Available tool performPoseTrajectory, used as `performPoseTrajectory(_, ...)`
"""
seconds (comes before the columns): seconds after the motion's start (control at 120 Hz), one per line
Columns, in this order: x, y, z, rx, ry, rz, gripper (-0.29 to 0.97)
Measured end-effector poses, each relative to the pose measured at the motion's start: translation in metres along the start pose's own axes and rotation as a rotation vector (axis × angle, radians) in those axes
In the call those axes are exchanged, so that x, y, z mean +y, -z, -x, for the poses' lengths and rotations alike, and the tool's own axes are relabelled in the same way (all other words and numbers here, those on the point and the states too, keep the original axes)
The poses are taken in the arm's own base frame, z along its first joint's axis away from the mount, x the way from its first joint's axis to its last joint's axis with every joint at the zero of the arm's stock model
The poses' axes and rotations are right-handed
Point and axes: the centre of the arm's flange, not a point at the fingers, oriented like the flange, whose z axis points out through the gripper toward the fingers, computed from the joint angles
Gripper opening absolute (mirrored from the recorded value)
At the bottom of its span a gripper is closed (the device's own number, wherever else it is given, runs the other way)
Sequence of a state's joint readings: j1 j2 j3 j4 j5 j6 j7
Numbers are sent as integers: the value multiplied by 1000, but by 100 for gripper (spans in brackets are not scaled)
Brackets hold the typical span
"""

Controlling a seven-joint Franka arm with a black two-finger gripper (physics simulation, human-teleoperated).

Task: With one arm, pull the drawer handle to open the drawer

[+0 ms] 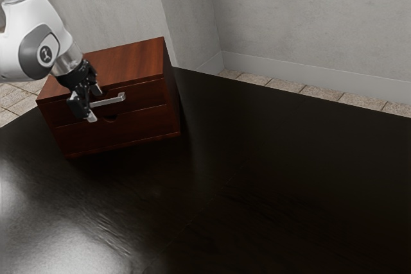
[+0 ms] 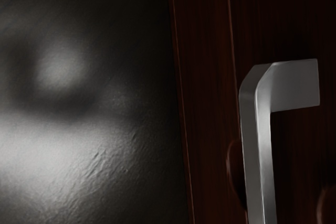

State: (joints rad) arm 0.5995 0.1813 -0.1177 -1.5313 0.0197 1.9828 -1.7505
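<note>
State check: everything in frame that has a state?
Reddish-brown wooden upper drawer: looks shut, front flush with the cabinet.
Silver bar handle: horizontal on that drawer's front.
Lower wooden drawer: shut.
Black two-finger gripper: at the handle's end, grip unclear.

White arm (image 1: 29, 36) reaching from upper left, black tool (image 1: 83, 107) angled downward

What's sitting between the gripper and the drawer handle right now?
Nothing. In the exterior view the gripper is right at the end of the handle toward that view's left, with no other object between them.
</note>
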Motion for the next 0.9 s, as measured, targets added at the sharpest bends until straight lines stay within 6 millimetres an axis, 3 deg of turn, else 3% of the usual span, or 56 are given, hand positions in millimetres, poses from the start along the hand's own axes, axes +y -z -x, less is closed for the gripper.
performPoseTrajectory(0.142, 1, -1, -3, 0, 4, 4, 67)
performPoseTrajectory(0.408, 3, -5, -5, 0, 3, 7, 40)
performPoseTrajectory(0.525, 7, -15, -10, 0, 6, 7, 36)
performPoseTrajectory(0.9, 4, -13, -3, -7, -21, 20, 25)
